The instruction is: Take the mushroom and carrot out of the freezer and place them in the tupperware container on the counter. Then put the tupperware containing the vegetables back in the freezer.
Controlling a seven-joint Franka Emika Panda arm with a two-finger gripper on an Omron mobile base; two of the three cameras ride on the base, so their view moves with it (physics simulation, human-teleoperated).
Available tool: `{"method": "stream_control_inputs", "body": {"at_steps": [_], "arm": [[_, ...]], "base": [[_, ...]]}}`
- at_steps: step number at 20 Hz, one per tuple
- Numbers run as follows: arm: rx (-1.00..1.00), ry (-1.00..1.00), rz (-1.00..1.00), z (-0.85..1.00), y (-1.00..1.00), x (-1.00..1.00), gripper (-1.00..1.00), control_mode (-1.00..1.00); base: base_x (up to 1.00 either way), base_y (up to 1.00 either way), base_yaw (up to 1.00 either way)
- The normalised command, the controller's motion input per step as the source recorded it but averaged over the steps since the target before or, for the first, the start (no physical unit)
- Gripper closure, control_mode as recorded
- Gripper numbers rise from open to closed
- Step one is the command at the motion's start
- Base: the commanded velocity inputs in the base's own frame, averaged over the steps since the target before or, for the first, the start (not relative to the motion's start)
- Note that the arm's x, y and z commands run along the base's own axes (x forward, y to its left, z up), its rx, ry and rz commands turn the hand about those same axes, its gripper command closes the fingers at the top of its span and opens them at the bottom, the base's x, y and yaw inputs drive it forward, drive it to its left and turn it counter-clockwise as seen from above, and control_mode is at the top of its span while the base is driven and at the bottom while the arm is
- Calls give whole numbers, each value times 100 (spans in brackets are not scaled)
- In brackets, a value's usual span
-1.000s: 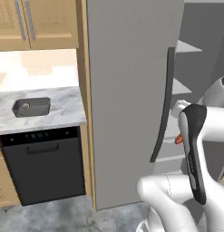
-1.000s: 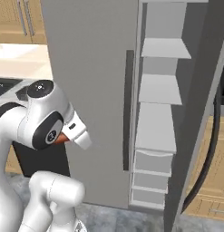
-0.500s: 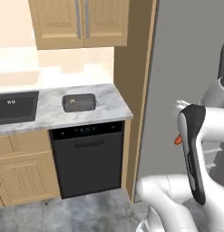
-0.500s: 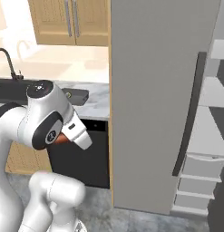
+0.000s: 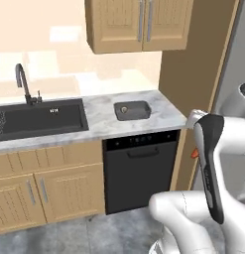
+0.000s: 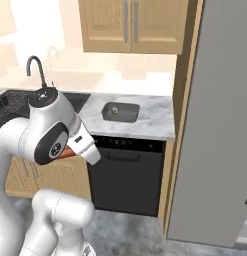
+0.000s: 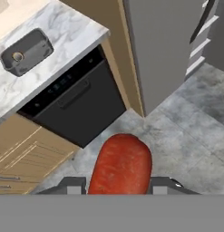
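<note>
In the left base view, a black sink [image 5: 37,119] with a dark tap [image 5: 24,84] sits at nine o'clock, sunk into the desk [image 5: 166,115]. Right of it, near the centre, the tupperware container [image 5: 132,110] rests on the marble, with a small round pale thing inside that may be the mushroom [image 5: 124,109], though it is too small to be sure. Below it is the black dishwasher [image 5: 140,168], with wood cabinets [image 5: 139,25] overhead at twelve o'clock. At three o'clock the freezer [image 5: 240,69] shows as a grey strip, and the carrot [image 5: 194,154] peeks out orange beside the arm.

Compared with a second ago the whole picture has slid: the freezer, then filling the middle, is now at the far right, and the sink has come into sight. That is the base driving toward the desk, not the things moving. I judge the carrot is being carried to the container, so the drop-in is the next step.

In the hand view the end effector [image 7: 120,183] is clamped on the carrot, which fills six o'clock, with the container at ten o'clock, well apart.

The dishwasher's panel carries tiny pale marks, too small to read; no brand or label is legible anywhere.
</note>
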Motion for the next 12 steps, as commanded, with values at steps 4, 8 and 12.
{"method": "stream_control_inputs", "body": {"at_steps": [4, 8, 12], "arm": [[0, 0, 0, 0, 0, 0, 100, 100], [0, 0, 0, 0, 0, 0, 100, 100], [0, 0, 0, 0, 0, 0, 100, 100]], "base": [[56, 46, -4], [72, 10, -1], [80, -6, 0]]}}
